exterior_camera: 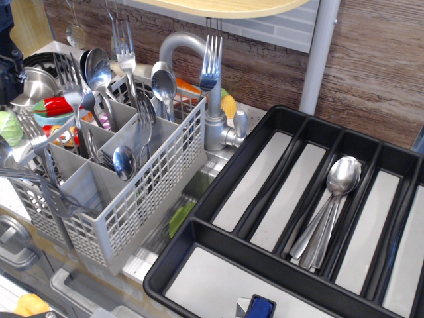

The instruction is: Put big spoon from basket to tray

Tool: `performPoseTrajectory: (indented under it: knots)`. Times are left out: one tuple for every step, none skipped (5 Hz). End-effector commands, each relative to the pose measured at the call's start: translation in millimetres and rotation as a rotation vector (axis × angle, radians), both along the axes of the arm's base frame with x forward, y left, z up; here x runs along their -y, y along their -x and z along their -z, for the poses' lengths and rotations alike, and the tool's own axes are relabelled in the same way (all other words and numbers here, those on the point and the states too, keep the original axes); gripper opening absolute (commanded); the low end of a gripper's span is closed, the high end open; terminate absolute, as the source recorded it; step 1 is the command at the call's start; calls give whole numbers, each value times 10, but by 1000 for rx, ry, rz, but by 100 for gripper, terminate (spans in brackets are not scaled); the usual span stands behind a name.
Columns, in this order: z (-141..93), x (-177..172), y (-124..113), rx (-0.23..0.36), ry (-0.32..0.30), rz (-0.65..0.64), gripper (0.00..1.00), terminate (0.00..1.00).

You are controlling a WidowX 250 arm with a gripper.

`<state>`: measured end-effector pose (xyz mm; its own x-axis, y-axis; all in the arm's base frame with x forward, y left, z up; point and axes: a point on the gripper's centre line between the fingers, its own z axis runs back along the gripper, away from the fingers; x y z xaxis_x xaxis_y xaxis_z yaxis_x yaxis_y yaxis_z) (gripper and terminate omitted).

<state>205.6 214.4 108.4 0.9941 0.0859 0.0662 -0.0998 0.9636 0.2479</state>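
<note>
The light grey lattice basket (142, 199) stands at the left, holding upright cutlery. A big spoon (98, 69) with a large oval bowl stands bowl-up in a back compartment. Another spoon (163, 81) stands bowl-up further right. A smaller-bowled spoon (124, 162) sits lower in a middle compartment. The black tray (218, 173) lies at the right, and several big spoons (341, 177) lie stacked in one of its long compartments. No gripper fingers show. A dark shape (8, 59) at the left edge may be part of the arm.
Forks (211, 61) stand tines-up in the basket. A grey faucet (189, 45) rises behind it. A steel pot (36, 83) and toy vegetables (56, 106) sit at the far left. A blue object (260, 308) lies in the tray's front compartment. A wooden shelf (218, 6) hangs overhead.
</note>
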Motion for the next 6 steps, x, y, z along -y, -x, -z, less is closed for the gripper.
performPoseTrajectory:
  knots:
    - [0,0,0,0,0,0,100,0]
    - [120,-71,29,5,43,-48,100,0]
    - [245,-169,49,12,94,-75,100,0]
    - [340,-240,64,7,113,-106,100,0]
    - [440,-313,117,17,117,-100,100,0]
    - [540,-338,152,25,147,-98,100,0]
